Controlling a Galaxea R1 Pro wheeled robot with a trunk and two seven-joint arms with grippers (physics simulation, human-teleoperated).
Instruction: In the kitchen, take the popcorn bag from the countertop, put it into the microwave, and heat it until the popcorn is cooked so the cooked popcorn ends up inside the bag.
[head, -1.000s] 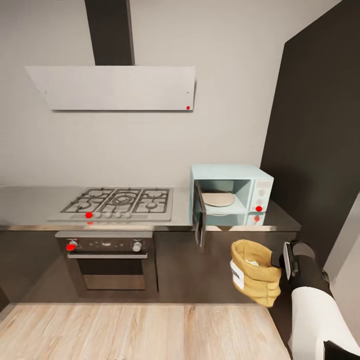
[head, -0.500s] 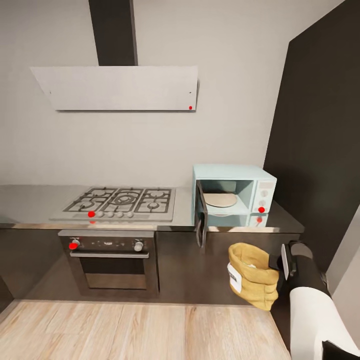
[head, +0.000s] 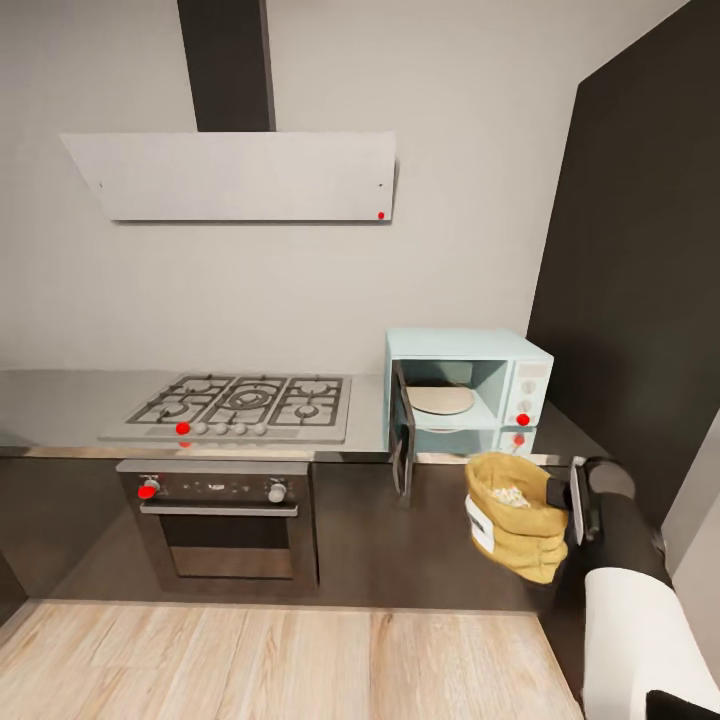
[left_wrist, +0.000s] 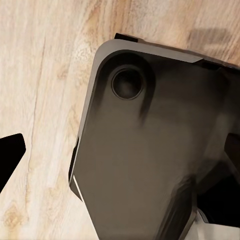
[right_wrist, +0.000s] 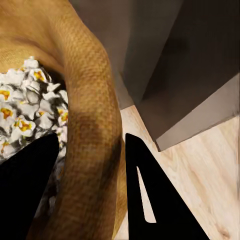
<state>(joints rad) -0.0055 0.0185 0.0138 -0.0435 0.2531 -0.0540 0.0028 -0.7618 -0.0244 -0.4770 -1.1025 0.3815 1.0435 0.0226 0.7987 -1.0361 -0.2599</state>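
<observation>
R gripper (right_wrist: 90, 190) clamped on popcorn bag (head: 515, 515) rim | L gripper: state unclear | microwave (head: 465, 390) door open

Microwave (head: 467, 385) cavity open; door (head: 402, 440) swung out over countertop (head: 60, 410) edge blocks left approach.

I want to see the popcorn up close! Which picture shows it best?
The right wrist view: the white and yellow popcorn sits big and close inside the popcorn bag, whose rim is pinched between the right gripper fingers. The head view shows small pale specks in the bag's mouth. The left wrist view looks at wood floor.
</observation>
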